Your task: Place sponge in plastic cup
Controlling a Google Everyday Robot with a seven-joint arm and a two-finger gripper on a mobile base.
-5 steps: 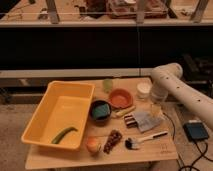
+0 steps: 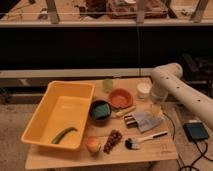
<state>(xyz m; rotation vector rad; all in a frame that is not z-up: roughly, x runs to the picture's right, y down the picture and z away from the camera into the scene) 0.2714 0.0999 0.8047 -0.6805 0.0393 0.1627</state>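
Teal-green, the sponge (image 2: 102, 112) is seen lying in a dark bowl (image 2: 93, 105) well left of the gripper (image 2: 156, 108), which is held near the grey cloth (image 2: 145, 120), its state not to be told, and the plastic cup (image 2: 108, 84) is set farther back and left of it.

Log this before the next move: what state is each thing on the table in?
sponge: lying in the dark bowl.
plastic cup: upright, sponge not in it.
orange bowl: upright, looks empty.
yellow tub: upright, holds a green vegetable.
tool: well above the table near the grey cloth, clear of the sponge.
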